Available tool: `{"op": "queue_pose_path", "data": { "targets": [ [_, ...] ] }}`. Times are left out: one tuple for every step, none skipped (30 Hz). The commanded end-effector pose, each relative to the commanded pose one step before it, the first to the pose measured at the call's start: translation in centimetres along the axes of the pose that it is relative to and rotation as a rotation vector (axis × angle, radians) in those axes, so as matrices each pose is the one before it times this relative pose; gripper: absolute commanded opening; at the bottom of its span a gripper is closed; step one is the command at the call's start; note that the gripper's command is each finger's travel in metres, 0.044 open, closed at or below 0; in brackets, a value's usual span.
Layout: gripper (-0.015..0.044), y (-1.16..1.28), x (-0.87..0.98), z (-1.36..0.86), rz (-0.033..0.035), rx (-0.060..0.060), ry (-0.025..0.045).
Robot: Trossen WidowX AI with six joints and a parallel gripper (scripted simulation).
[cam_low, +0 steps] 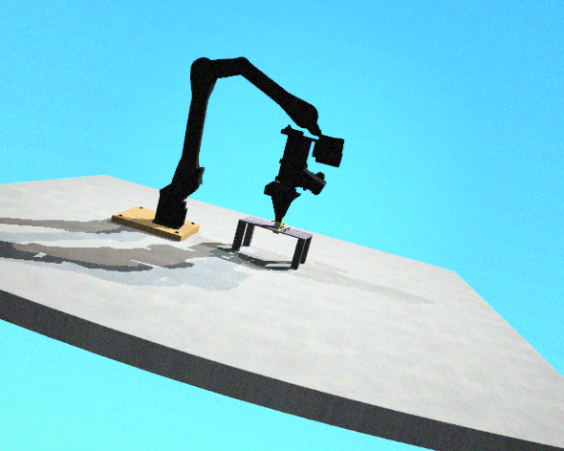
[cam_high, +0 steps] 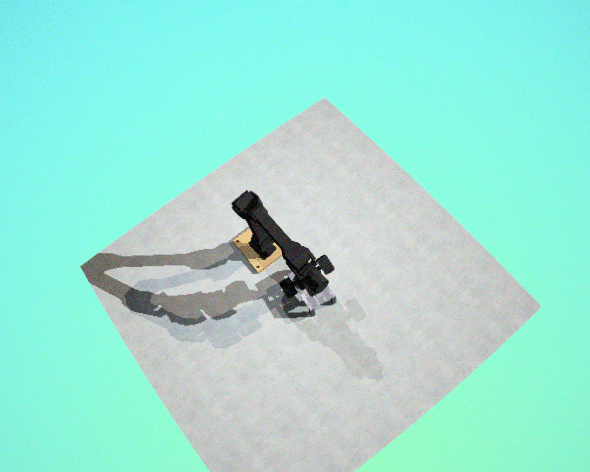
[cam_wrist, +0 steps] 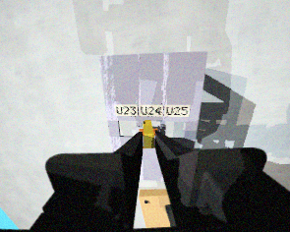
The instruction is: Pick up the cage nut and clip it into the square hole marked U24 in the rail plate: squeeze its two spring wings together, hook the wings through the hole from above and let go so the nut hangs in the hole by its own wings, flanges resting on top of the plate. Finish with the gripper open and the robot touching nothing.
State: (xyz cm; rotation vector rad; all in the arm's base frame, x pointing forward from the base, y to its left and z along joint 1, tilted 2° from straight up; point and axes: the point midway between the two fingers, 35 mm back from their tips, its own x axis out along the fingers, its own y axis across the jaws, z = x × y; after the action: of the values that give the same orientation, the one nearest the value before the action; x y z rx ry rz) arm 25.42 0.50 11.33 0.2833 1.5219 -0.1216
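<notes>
Fingers [cam_low: 276,220] of our gripper are pinching the yellow nut [cam_low: 280,223] [cam_wrist: 148,134], and we carry it upright over the plate [cam_low: 258,221] [cam_wrist: 123,81], a raised piece standing on legs. The nut lies straight ahead of the fingertips, right at their ends, so nothing needs reaching for; what counts is how it sits against the middle hole. From the wrist camera its long side runs away from us towards the writing, in line with the gap between the fingers, and it lies just below the middle tag [cam_wrist: 151,110]. That tag reads U24, with U23 [cam_wrist: 126,110] on one side and U25 [cam_wrist: 177,110] on the other; we can make out no brand. In the side view the nut seems to be at plate height, partly below the top, so we judge the wings are going into the hole, though we cannot tell whether they have hooked. Next, we think, comes checking the seat, then opening gently and lifting straight away, since a sideways tug could pull the nut loose.
</notes>
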Motion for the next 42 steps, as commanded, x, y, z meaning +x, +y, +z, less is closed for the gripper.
{"op": "queue_pose_path", "data": {
  "targets": [
    [0.0037, 0.070, -0.132, 0.031, 0.00593, -0.0055, -0.00686],
    [0.0037, 0.000, 0.000, 0.000, 0.00000, 0.0000, 0.00000],
    [0.0037, 0.000, 0.000, 0.000, 0.00000, 0.0000, 0.00000],
    [0.0037, 0.000, 0.000, 0.000, 0.00000, 0.0000, 0.00000],
    [0.0037, 0.004, -0.007, 0.002, 0.00000, 0.0000, 0.00000],
    [0.0037, 0.005, -0.010, 0.003, 0.00000, 0.0000, 0.00000],
    [0.0037, 0.006, -0.011, 0.004, 0.00000, 0.0000, 0.00000],
    [0.0037, 0.007, -0.013, 0.004, 0.00000, 0.0000, 0.00000],
    [0.0037, 0.008, -0.016, 0.005, 0.00001, 0.0000, 0.00000],
    [0.0037, 0.004, -0.007, 0.002, 0.00000, 0.0000, 0.00000],
    [0.0037, 0.006, 0.007, 0.000, 0.00000, 0.0000, 0.00001],
    [0.0037, -0.004, 0.009, 0.000, -0.00001, 0.0000, 0.00004],
    [0.0037, -0.002, 0.000, 0.000, 0.00046, 0.0000, 0.00000],
    [0.0037, -0.005, 0.001, 0.000, 0.00097, 0.0000, 0.00001],
    [0.0037, -0.007, 0.001, 0.000, 0.00130, 0.0000, 0.00001],
    [0.0037, -0.009, 0.001, 0.000, 0.00169, 0.0000, 0.00000],
    [0.0037, -0.011, 0.001, 0.000, 0.00215, 0.0000, 0.00000],
    [0.0037, -0.011, 0.001, 0.000, 0.00216, 0.0000, -0.00001],
    [0.0037, -0.012, 0.001, 0.000, 0.00226, 0.0000, -0.00002],
    [0.0037, -0.003, 0.002, 0.000, 0.00049, 0.0000, 0.00002],
    [0.0037, -0.002, 0.001, 0.000, 0.00045, 0.0000, 0.00001],
    [0.0037, -0.005, 0.001, 0.000, 0.00093, 0.0000, 0.00001],
    [0.0037, -0.007, 0.002, 0.000, 0.00128, 0.0000, 0.00001],
    [0.0037, -0.009, 0.002, 0.000, 0.00166, 0.0000, 0.00001],
    [0.0037, -0.011, 0.002, 0.000, 0.00208, 0.0000, 0.00001],
    [0.0037, -0.015, 0.005, 0.000, 0.00220, 0.0000, 0.00004],
    [0.0037, -0.017, 0.005, 0.000, 0.00242, 0.0000, 0.00003],
    [0.0037, -0.018, 0.006, 0.000, 0.00257, 0.0000, 0.00002],
    [0.0037, -0.019, 0.006, 0.000, 0.00265, 0.0000, 0.00001],
    [0.0037, -0.019, 0.005, 0.000, 0.00266, 0.0000, 0.00000],
    [0.0037, -0.004, 0.002, 0.000, 0.00048, 0.0000, -0.00001],
    [0.0037, -0.003, 0.003, 0.000, 0.00042, 0.0000, -0.00001],
    [0.0037, -0.003, 0.001, 0.000, 0.00046, 0.0000, 0.00000],
    [0.0037, -0.005, 0.001, 0.000, 0.00097, 0.0000, 0.00000],
    [0.0037, -0.007, 0.001, 0.000, 0.00131, 0.0000, -0.00001],
    [0.0037, -0.010, 0.002, 0.000, 0.00172, 0.0000, 0.00001],
    [0.0037, -0.013, 0.003, 0.000, 0.00221, 0.0000, 0.00001],
    [0.0037, -0.014, 0.003, 0.000, 0.00229, 0.0000, 0.00000],
    [0.0037, -0.014, 0.003, 0.000, 0.00239, 0.0000, -0.00001],
    [0.0037, -0.015, 0.003, 0.001, 0.00249, 0.0000, -0.00002],
    [0.0037, -0.002, 0.002, 0.000, 0.00034, 0.0000, 0.00000],
    [0.0037, -0.002, 0.004, 0.000, 0.00047, 0.0000, 0.00000]
  ]
}}
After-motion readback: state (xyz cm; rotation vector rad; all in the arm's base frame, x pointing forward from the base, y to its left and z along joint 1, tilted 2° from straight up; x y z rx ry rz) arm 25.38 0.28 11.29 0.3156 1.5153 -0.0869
